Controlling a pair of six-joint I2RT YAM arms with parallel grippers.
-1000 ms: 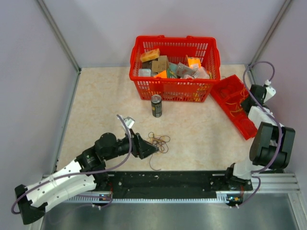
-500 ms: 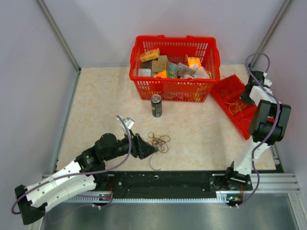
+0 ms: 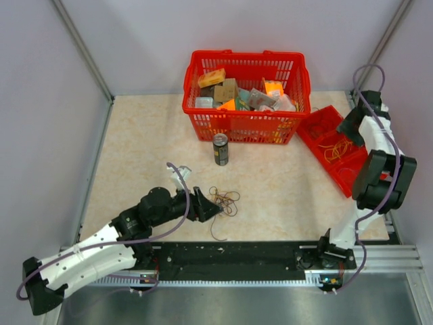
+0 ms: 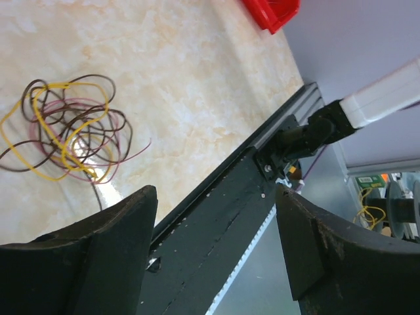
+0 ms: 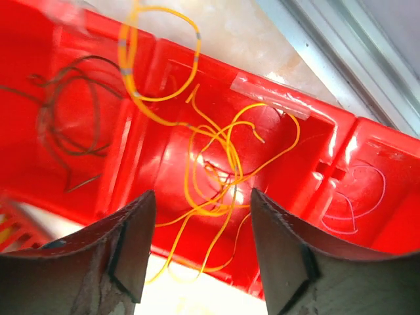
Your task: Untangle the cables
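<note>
A tangle of thin dark, yellow and reddish cables (image 3: 224,200) (image 4: 65,128) lies on the beige tabletop. My left gripper (image 3: 216,211) (image 4: 216,252) hovers at its near-left edge, open, nothing between the fingers. At the right, my right gripper (image 3: 346,132) (image 5: 203,256) hangs open over the red compartment tray (image 3: 346,179) (image 5: 295,141). Loose yellow cables (image 3: 333,150) (image 5: 220,167) lie in the tray's middle compartment below the jaws, untouched. A dark cable (image 5: 65,118) rests in the neighbouring compartment and a thin pink one (image 5: 357,197) in another.
A red basket (image 3: 245,126) full of small boxes stands at the back centre, with a dark drink can (image 3: 220,149) upright just in front of it. The black base rail (image 3: 237,261) (image 4: 216,216) runs along the near edge. Walls close in the left and right sides.
My right gripper opened and swung toward the tray's far end; yellow cables now lie loose in the tray. The left arm barely shifted.
</note>
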